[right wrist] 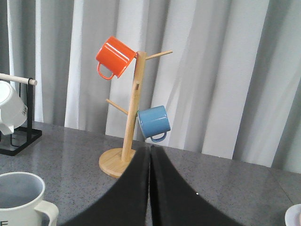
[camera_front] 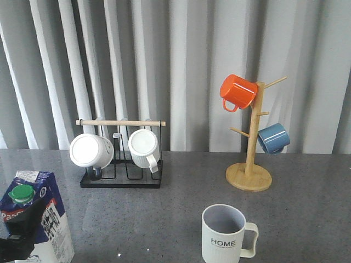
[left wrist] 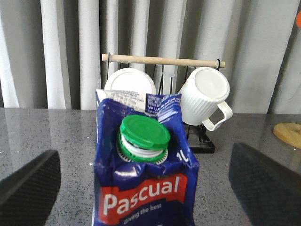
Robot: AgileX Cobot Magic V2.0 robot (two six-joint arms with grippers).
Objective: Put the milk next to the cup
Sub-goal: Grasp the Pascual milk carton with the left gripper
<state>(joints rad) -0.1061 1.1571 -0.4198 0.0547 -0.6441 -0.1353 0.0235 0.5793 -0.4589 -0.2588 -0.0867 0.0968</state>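
Barely begun: tall blue-and-white milk carton with green cap [camera_front: 38, 219] stands at lower left of frame, well apart from pale smooth "HOME" mug [camera_front: 225, 234] at lower centre. Left gripper [left wrist: 143, 176] straddles carton, jaws apart, not yet clamped; right gripper [right wrist: 149, 188] idles, jaws together. Grasp, carry, placement all remain.

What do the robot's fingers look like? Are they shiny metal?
No, not shiny metal. The left gripper has black fingers with a fine woven, carbon-fibre-like pattern, wedge-shaped. The right gripper has smooth matte black fingers that curve to narrow tips. No cables or markings show.
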